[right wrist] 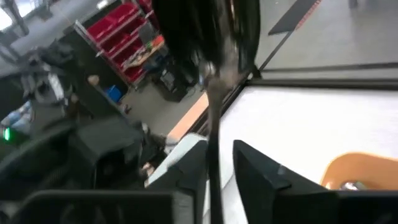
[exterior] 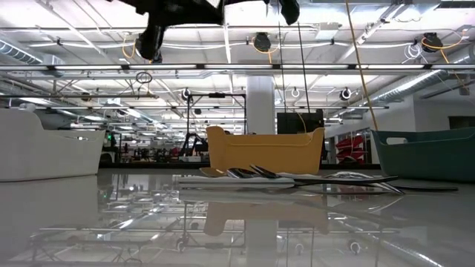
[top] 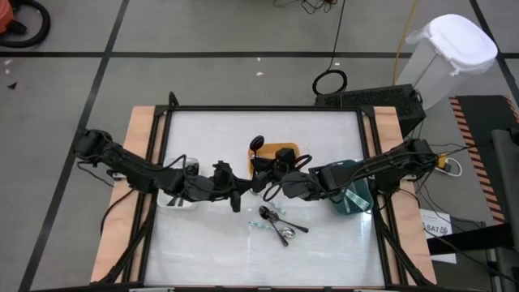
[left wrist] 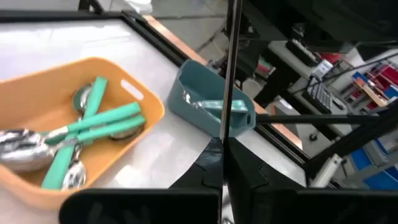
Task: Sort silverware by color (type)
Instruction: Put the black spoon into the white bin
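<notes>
My left pincer (left wrist: 225,186) is clamped on a thin dark utensil (left wrist: 227,68), held high over the table (top: 324,243). My right pincer (right wrist: 217,180), facing it, has the same utensil between parted fingers; whether it grips, I cannot tell. Beyond, green-handled spoons (left wrist: 93,124) already lie in the orange bin (left wrist: 149,102); the teal bin (left wrist: 186,93) holds some. Below, a small pile (top: 280,223) remains on glossy white. Workshop racks surround us.
</notes>
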You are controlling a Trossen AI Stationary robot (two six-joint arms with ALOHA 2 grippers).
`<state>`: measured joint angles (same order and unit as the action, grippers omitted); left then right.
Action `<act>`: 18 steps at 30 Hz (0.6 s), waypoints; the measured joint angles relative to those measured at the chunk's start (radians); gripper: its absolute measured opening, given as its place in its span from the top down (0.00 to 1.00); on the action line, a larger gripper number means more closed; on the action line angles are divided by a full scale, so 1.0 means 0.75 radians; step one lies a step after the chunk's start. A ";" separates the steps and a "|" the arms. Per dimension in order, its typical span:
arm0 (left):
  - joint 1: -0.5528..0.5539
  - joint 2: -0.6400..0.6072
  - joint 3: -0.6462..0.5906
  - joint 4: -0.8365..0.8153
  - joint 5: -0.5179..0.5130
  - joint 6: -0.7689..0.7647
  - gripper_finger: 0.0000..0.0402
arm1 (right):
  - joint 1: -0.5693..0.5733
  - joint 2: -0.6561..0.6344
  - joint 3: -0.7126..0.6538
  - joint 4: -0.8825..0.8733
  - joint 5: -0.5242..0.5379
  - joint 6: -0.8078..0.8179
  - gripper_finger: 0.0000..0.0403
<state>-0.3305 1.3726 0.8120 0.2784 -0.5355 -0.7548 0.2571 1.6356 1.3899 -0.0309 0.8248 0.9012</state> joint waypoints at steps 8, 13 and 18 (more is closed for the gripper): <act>-0.008 -0.286 0.000 -0.353 -0.030 -0.121 1.00 | 0.002 -0.064 0.000 -0.158 -0.063 0.062 0.66; -0.017 -0.508 0.000 -0.714 -0.029 -0.286 1.00 | 0.002 -0.111 0.000 -0.271 -0.176 0.076 0.62; -0.059 -0.706 0.000 -1.099 0.026 -0.521 1.00 | 0.013 -0.120 0.000 -0.369 -0.342 0.086 0.61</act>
<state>-0.3748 0.8428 0.8120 -0.5456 -0.5159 -1.1456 0.2665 1.5455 1.3899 -0.3073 0.5679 0.9654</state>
